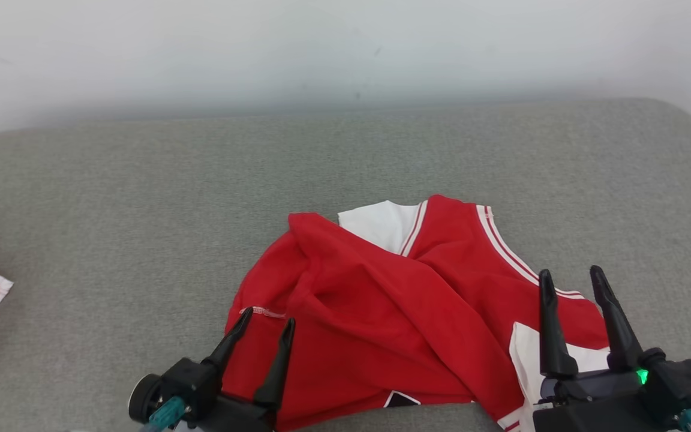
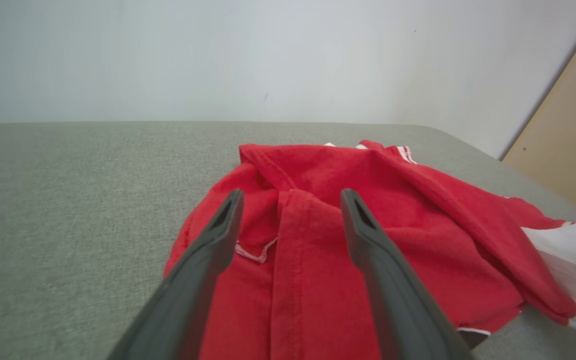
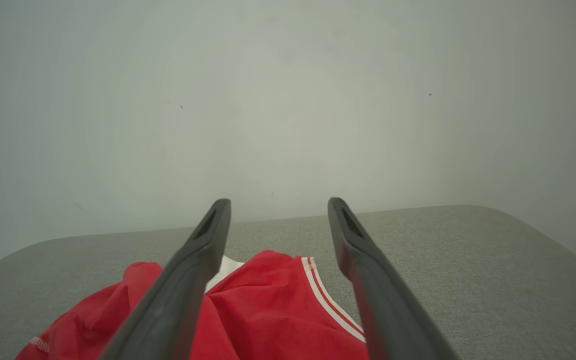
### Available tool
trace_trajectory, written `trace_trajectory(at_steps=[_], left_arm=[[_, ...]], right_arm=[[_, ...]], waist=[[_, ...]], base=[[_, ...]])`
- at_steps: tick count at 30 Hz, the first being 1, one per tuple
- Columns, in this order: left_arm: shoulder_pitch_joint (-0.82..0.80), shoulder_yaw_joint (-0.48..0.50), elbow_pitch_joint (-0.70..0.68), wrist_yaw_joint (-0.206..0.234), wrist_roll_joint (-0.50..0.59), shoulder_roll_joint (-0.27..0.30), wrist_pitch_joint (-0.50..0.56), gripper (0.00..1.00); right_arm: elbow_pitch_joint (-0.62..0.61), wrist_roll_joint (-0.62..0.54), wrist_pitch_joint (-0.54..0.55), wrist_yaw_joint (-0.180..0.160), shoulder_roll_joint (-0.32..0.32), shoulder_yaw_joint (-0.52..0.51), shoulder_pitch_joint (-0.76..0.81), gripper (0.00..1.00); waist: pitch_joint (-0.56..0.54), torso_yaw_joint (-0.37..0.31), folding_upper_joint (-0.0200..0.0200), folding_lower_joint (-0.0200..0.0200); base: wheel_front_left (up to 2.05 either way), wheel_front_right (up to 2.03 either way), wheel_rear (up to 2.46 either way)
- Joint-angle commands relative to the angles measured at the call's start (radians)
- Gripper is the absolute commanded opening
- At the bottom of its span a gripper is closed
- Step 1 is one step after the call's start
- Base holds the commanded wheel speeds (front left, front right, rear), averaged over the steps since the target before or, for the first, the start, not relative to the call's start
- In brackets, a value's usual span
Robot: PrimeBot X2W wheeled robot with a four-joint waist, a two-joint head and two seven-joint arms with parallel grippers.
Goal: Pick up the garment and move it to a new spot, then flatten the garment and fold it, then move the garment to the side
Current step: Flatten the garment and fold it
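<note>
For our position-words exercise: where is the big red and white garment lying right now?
In the head view the garment lies crumpled on the grey cushion, low and right of centre, spanning from the left gripper to the right gripper.

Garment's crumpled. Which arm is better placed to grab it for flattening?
Probably left: the left end effector is open, straddling a raised fold of the garment. The right end effector is open too but aims above the cloth.

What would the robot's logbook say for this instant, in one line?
garment: crumpled, unfolded, on grey surface | left gripper: open | right gripper: open, nothing held
</note>
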Motion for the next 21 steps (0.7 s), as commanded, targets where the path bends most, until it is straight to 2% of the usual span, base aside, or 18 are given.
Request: trace_trajectory(at_steps=[1,12,21], left_arm=[[-0.021,-0.004,0.028,-0.007,0.008,0.001,-0.004,1.00],[-0.153,-0.022,0.272,-0.035,0.000,0.007,-0.004,1.00],[-0.219,-0.043,0.402,-0.047,-0.016,0.013,-0.004,1.00]], right_arm=[[0.008,0.000,-0.005,-0.001,0.002,0.008,-0.009,1.00],[0.048,0.018,-0.005,-0.001,0.010,0.049,-0.043,1.00],[0.059,0.019,-0.005,-0.001,0.013,0.058,-0.047,1.00]], waist=[[0.007,-0.016,0.0000,-0.0001],[0.025,-0.081,0.0000,-0.0001],[0.036,-0.116,0.0000,-0.0001]], base=[[0.00,0.00,0.00],[0.00,0.00,0.00],[0.00,0.00,0.00]])
